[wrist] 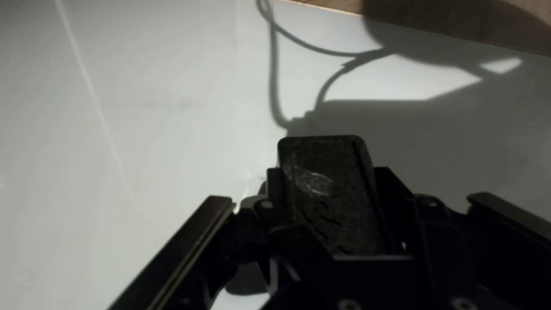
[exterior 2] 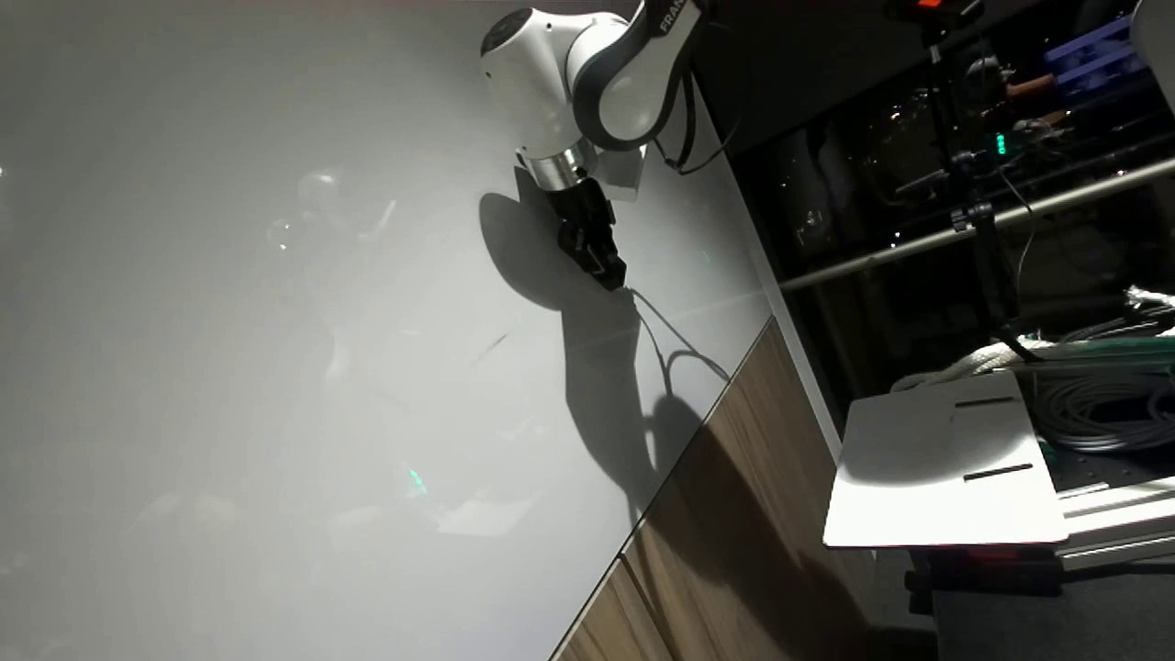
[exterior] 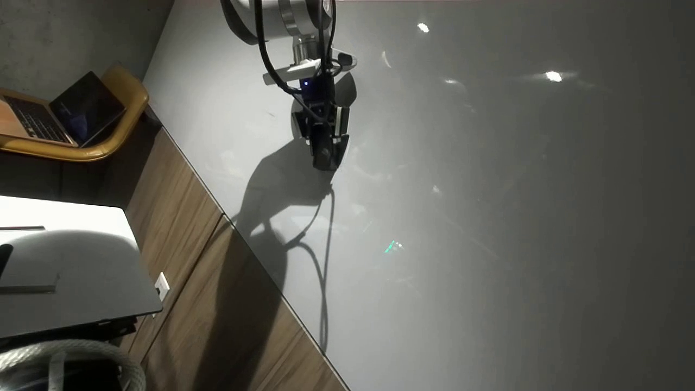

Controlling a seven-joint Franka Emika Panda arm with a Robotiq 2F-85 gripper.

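Observation:
My gripper (wrist: 329, 176) is shut on a dark rectangular block (wrist: 325, 150) in the wrist view. The block has rounded corners, a pale scuff and faint raised marks on its face. Its far end sticks out past the fingertips; its near end is hidden by the gripper body. The gripper also shows in both exterior views (exterior: 330, 149) (exterior 2: 601, 262), pointing down the glossy grey-white surface (exterior: 461, 217). There the block is hard to tell from the black fingers. I cannot tell whether the block's end touches the surface.
Wood panels (exterior: 179, 179) border the surface, with a white outlet (exterior: 162, 285). A laptop (exterior: 87, 111) rests on a tan chair (exterior: 122, 92). A white board or stand top (exterior 2: 945, 468) stands near coiled cables (exterior 2: 1102, 413). The arm's shadow falls across the surface and panels.

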